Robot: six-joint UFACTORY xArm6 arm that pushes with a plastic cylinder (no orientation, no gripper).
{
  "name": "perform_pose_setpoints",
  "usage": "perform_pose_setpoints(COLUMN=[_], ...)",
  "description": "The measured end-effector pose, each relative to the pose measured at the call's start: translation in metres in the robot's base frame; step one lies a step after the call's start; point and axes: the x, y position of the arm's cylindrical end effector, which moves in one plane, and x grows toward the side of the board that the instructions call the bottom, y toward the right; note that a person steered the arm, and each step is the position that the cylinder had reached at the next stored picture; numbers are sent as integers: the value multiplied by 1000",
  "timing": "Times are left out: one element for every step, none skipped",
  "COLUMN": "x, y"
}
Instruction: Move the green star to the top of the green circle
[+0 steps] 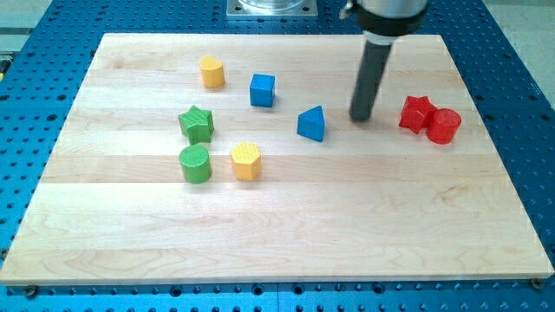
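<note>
**Green star sits just above the green circle; my tip stands well off to the right**

The desk (286,243) is a pale wooden board on a blue perforated base. Its lower half is bare wood from the left edge to the right edge, and there is also open room along the left edge and in the top-right corner. All the blocks lie in the upper half.

The green star (197,124) lies left of the middle, well in from the left edge. Directly below it, close by and perhaps just touching (the gap is too small to judge), stands the green circle (196,164), an upright cylinder. Just beside the circle on the view's right is a yellow hexagonal block (246,160). Nearer the top edge sit a yellow cylinder-like block (212,72) and, to its right, a blue cube (263,90). A blue triangular block (312,124) lies near the middle.

My tip (361,118) rests on the wood right of the middle, near the blue triangular block and apart from it. It is well apart from the green star, with the blue triangular block between them. Between my tip and the right edge lie a red star (417,113) and a red cylinder (444,126), touching each other.

The arm ends in a plain rod, so it has no fingers to spread or press together.
</note>
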Motion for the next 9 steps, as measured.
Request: perform_pose_setpoints(x=[8,15,-3,-3,6,93,89,52,64], y=[-50,-73,-117,-214,-249,-222,-234,-252,-222])
